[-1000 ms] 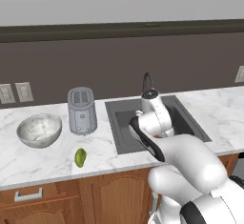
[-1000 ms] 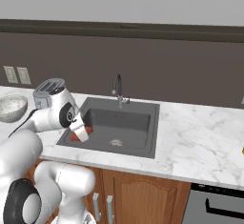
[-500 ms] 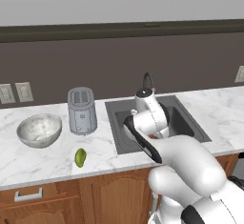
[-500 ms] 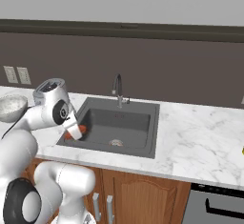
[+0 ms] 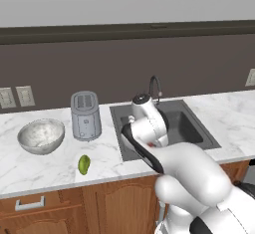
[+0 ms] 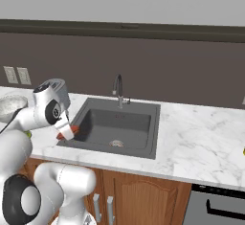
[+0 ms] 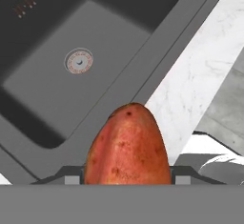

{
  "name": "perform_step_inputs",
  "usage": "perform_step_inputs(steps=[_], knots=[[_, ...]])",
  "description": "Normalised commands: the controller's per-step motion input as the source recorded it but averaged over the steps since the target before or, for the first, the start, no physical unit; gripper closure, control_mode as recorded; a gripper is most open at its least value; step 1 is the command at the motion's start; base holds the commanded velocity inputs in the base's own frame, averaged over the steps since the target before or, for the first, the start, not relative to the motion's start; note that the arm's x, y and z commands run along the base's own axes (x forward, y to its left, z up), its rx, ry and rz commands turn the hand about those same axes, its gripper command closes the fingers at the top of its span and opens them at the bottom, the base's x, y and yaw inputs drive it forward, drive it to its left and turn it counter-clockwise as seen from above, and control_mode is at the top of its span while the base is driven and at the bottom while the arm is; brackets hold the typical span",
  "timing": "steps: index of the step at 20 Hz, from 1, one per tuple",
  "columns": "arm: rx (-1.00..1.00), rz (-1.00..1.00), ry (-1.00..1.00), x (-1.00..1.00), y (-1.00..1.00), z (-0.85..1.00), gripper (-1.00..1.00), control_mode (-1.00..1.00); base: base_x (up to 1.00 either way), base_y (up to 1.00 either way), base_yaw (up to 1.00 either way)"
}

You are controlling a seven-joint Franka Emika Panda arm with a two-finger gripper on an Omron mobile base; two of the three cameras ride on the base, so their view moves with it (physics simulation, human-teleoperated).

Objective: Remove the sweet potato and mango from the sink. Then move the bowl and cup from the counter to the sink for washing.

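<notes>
Desk (image 5: 30,166): white marble, sink (image 6: 119,126) set in it. Bowl (image 5: 41,135) near desk left end; mango (image 5: 84,164) by desk front edge, already out.

Arm: bent over sink's left rim, wrist angled down.

End effector (image 6: 66,132) clamped on sweet potato (image 7: 127,147), above rim.

Risk: releasing over rim could roll potato back into basin; tapered shape may slip.

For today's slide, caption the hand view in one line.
Gripper holding the sweet potato above the sink edge.

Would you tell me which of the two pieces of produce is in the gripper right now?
The orange-red sweet potato, held in the gripper at the sink's edge; the green mango lies on the counter.
</notes>
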Motion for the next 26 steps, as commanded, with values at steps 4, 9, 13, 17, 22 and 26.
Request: perform_step_inputs(steps=[4,9,13,17,22,26], knots=[[0.0,0.0,0.0,0.0,0.35,0.0,1.0,-1.0,0.0,0.0,0.0],[0.0,0.0,0.02,0.0,0.35,0.0,1.0,-1.0,0.0,0.0,0.0],[0.0,0.0,0.04,0.0,0.36,0.0,1.0,-1.0,0.0,0.0,0.0],[0.0,0.0,0.06,0.0,0.34,-0.01,1.0,-1.0,0.0,0.0,0.0],[0.0,0.0,0.09,0.0,0.31,-0.04,1.0,-1.0,0.0,0.0,0.0],[0.01,0.0,0.06,0.0,0.29,-0.05,1.0,-1.0,0.0,0.0,0.0]])
